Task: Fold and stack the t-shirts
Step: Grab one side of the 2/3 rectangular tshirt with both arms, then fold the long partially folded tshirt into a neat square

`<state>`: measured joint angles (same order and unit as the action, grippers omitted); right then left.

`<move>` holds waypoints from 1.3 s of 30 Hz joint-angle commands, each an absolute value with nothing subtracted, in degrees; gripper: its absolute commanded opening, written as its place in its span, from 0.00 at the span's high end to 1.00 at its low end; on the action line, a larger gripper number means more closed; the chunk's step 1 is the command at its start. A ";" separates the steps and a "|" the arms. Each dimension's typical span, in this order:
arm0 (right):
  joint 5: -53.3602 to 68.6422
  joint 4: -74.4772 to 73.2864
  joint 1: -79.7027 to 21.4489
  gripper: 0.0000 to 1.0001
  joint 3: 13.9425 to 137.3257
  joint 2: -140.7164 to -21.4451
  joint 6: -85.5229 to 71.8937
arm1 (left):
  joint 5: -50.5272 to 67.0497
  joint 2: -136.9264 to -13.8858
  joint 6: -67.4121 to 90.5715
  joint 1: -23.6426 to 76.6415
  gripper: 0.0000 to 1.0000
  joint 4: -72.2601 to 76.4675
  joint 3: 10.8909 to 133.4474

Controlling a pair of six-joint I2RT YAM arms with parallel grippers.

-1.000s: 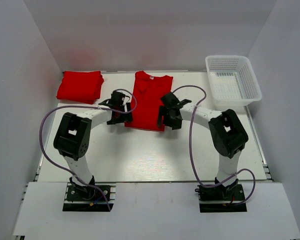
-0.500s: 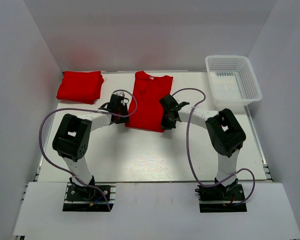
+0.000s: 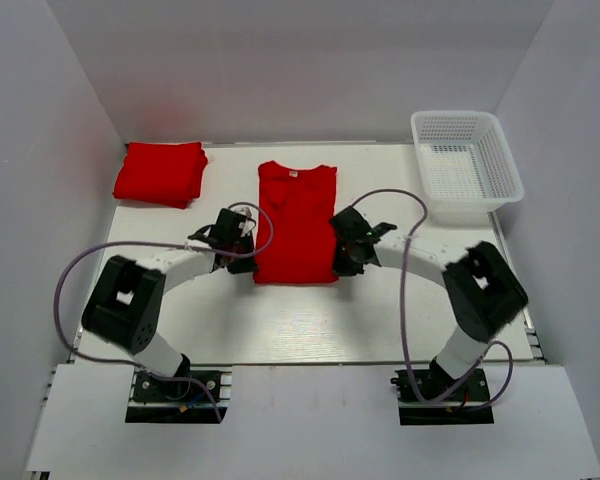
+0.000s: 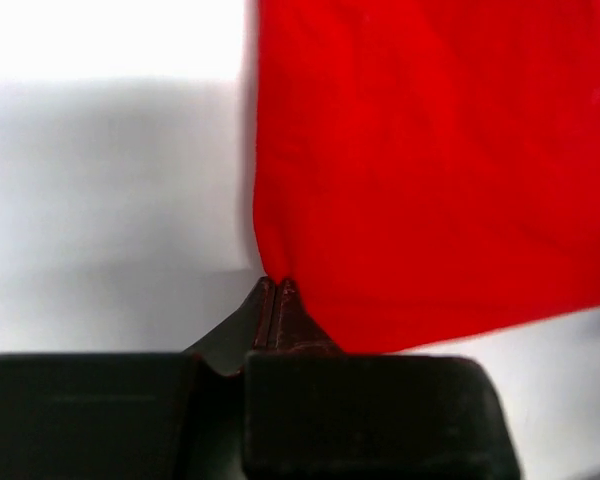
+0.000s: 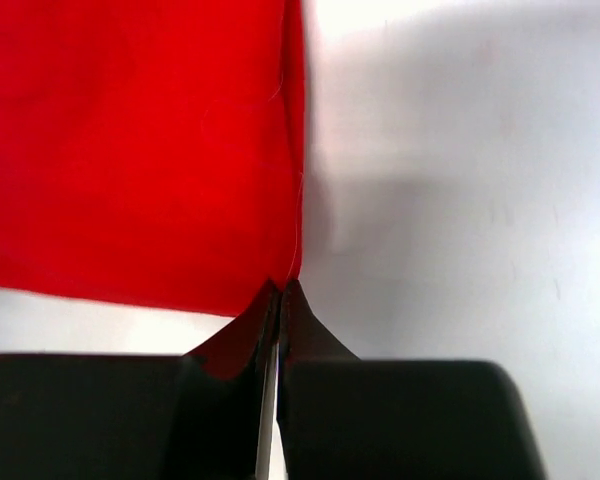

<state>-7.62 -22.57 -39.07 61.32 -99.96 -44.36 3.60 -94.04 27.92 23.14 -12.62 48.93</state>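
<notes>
A red t-shirt [image 3: 295,222], folded into a long strip, lies flat in the middle of the table with its white neck label at the far end. My left gripper [image 3: 246,262] is shut on the strip's near left corner; in the left wrist view the cloth [image 4: 430,160] runs straight into the pinched tips [image 4: 277,288]. At the near right corner my right gripper [image 3: 342,262] is shut on the same t-shirt [image 5: 140,150], the hem caught between its tips [image 5: 281,288]. A second t-shirt [image 3: 161,173] sits folded at the far left.
A white mesh basket [image 3: 466,163] stands at the far right corner. White walls close in the table [image 3: 280,320] on the left, right and back. Purple cables loop beside each arm.
Both grippers have shut on the near corners of the middle t-shirt. The shirt has slid towards me and straightened, and both arms have drawn back with it.
</notes>
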 commanded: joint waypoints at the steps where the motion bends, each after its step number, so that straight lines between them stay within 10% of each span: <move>1: -9.23 -27.15 -41.57 1.00 56.87 -88.96 -40.61 | 5.71 -84.02 28.74 25.39 1.00 -23.63 45.01; 12: -6.92 -34.36 -46.85 1.00 53.16 -73.65 -41.22 | 6.27 -65.13 33.03 28.48 1.00 -37.07 48.05; 39: -13.98 -35.07 -34.20 1.00 91.93 -99.57 -32.52 | -10.81 -101.33 35.42 22.24 1.00 -43.76 95.35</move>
<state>-15.20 -36.01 -35.97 88.05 -97.58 -34.39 -8.78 -99.92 35.03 23.90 -42.98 90.80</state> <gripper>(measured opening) 0.012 0.029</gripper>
